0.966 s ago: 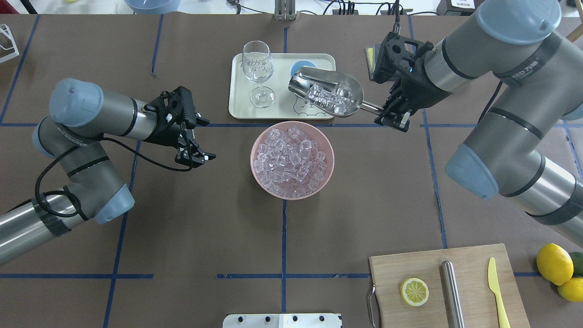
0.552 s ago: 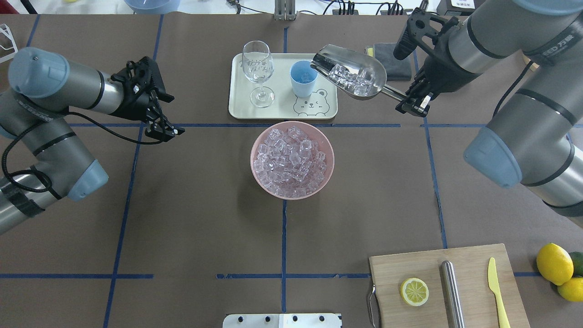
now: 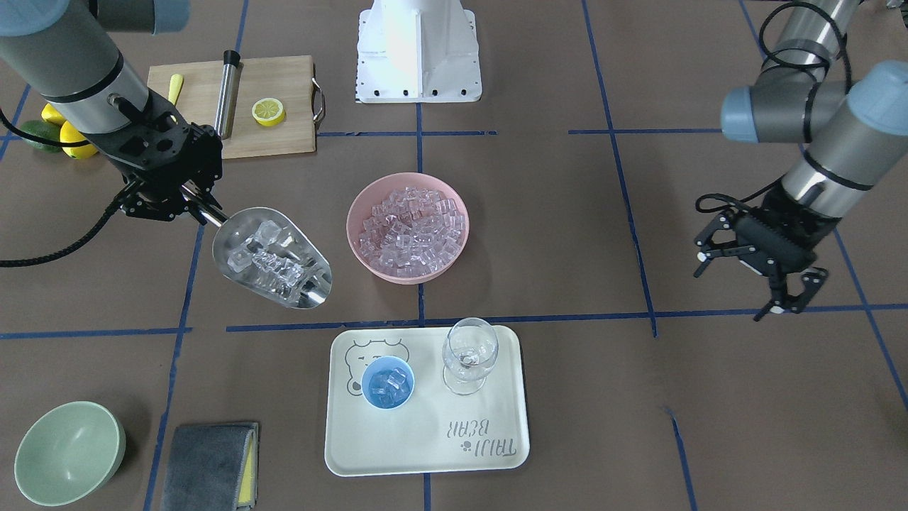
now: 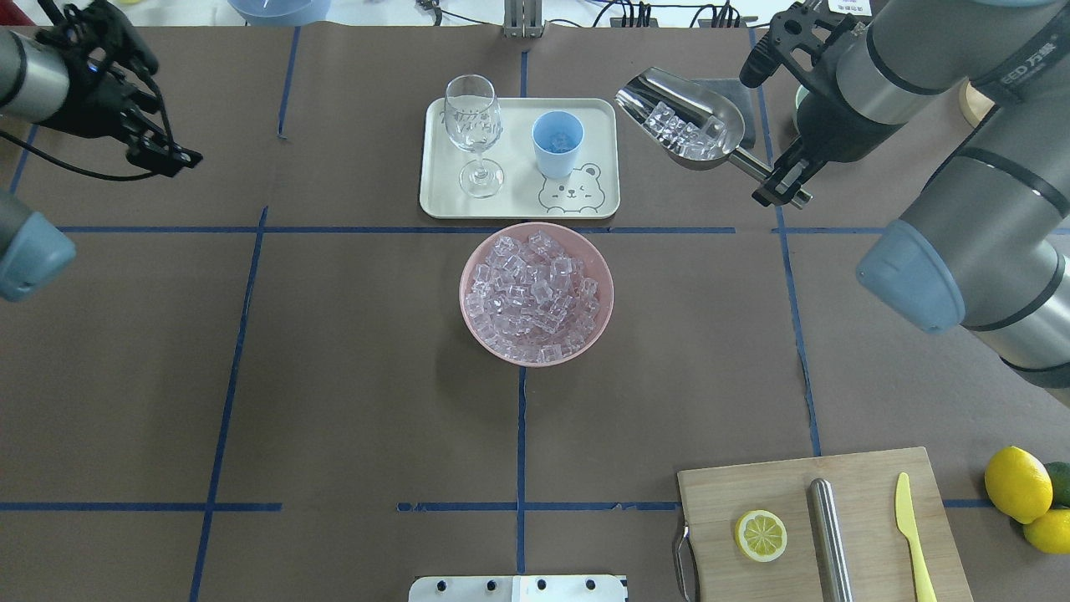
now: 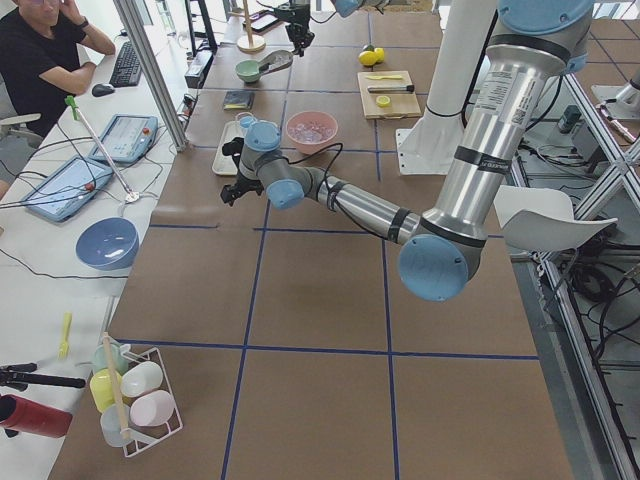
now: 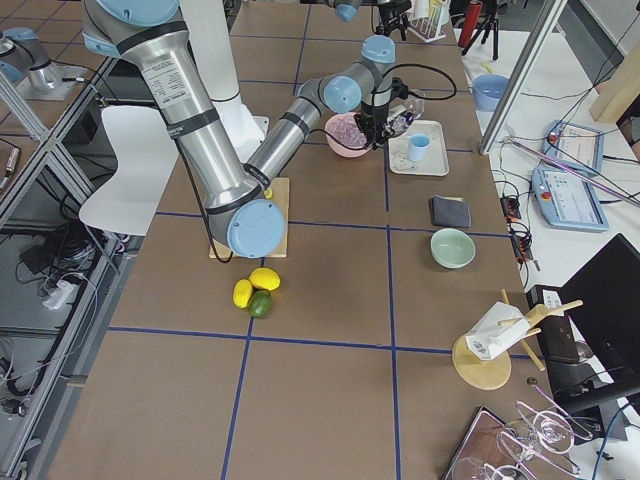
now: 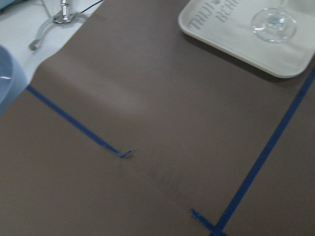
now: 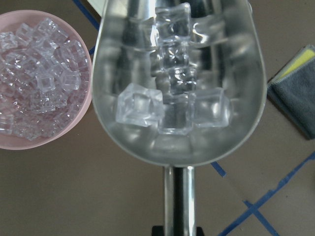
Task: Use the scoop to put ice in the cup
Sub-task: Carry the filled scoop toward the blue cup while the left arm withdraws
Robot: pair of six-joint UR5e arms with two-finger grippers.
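Observation:
My right gripper (image 4: 782,188) is shut on the rod handle of the steel scoop (image 4: 681,121), which hangs in the air to the right of the tray, apart from the cup. Several clear ice cubes (image 8: 172,101) lie in the scoop's trough (image 3: 273,259). The light-blue cup (image 4: 557,142) stands upright on the tray, with a few cubes showing inside it (image 3: 387,383). More ice (image 4: 535,288) fills the pink bowl (image 3: 351,220) at the table's middle. My left gripper (image 4: 167,153) hovers open and empty at the far left, well away (image 3: 731,291).
A wine glass (image 4: 472,125) stands beside the cup on the cream tray (image 4: 435,196). A grey cloth (image 3: 209,454) and a pale green bowl (image 3: 67,451) lie beyond the scoop. A cutting board (image 4: 861,481) with a lemon half, a steel cylinder and a yellow knife sits near right; lemons (image 4: 1016,485) beside it.
The right arm has drawn the scoop, still holding ice, away from over the cup toward the right. The left arm has pulled back to the far left corner.

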